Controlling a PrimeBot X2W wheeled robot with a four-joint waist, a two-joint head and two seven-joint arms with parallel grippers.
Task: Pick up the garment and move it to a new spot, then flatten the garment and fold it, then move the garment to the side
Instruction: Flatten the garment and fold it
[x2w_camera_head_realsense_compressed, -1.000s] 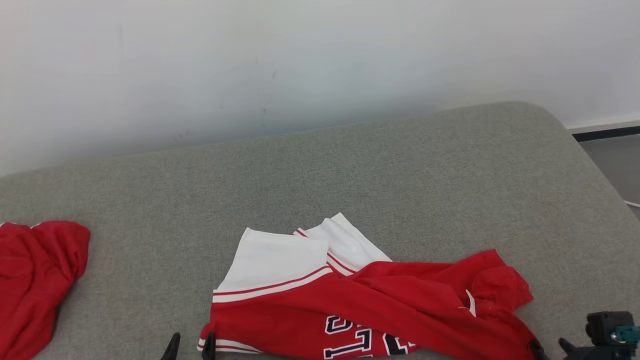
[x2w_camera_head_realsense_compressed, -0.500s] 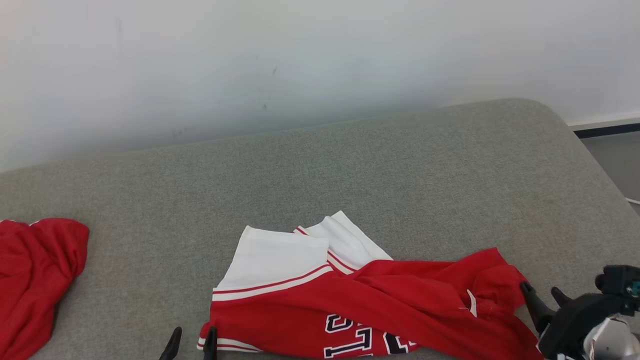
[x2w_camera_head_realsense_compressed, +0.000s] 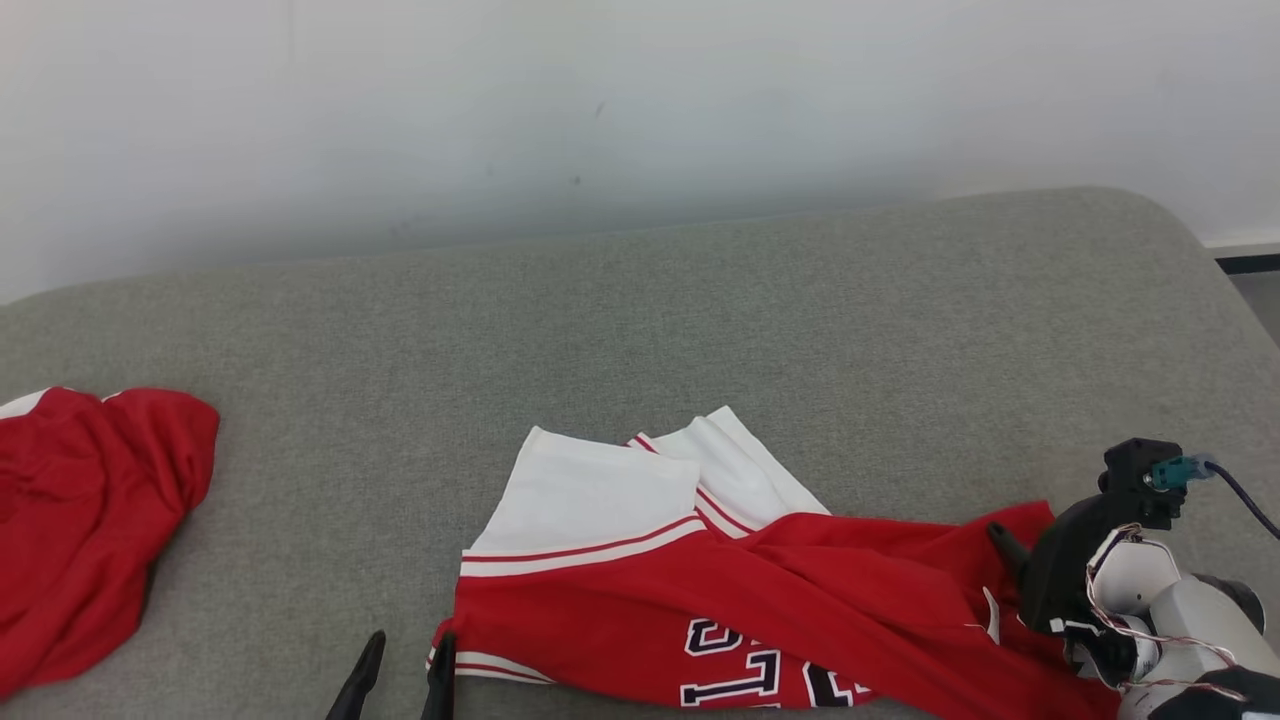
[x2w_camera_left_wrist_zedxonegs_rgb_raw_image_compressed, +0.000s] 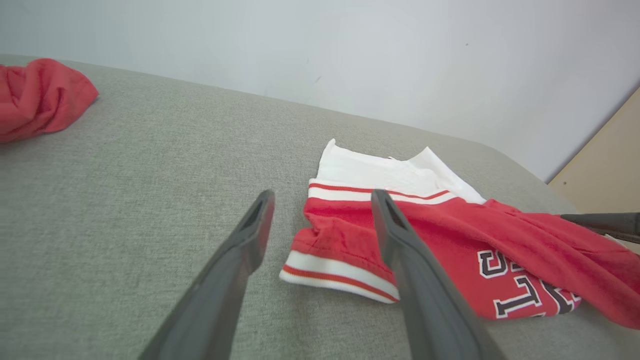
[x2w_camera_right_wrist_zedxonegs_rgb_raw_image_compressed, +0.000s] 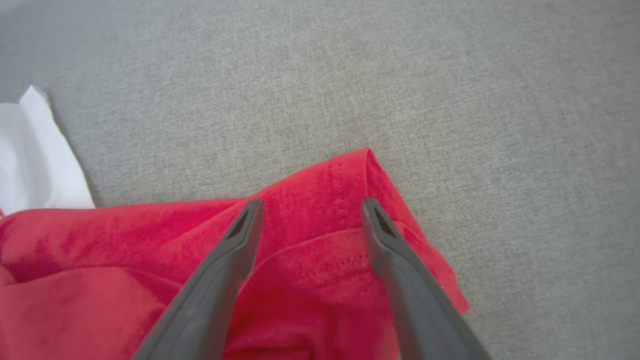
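The garment, a red jersey with white panels, striped hems and dark lettering, lies crumpled on the grey cushioned surface. My left gripper stands open at the garment's lower left hem; in the left wrist view my left gripper has its right finger over the red cloth and its left finger over bare fabric. My right gripper hovers at the garment's right end. In the right wrist view my right gripper is open above a folded red corner, with nothing between the fingers.
A second red cloth lies bunched at the far left, also seen in the left wrist view. A pale wall runs behind the surface. The surface's rounded right edge drops to the floor.
The right gripper has opened wider and moved up from the lower right corner to the garment's right end. The head camera has turned, shifting the whole picture rightward. The garment lies unchanged.
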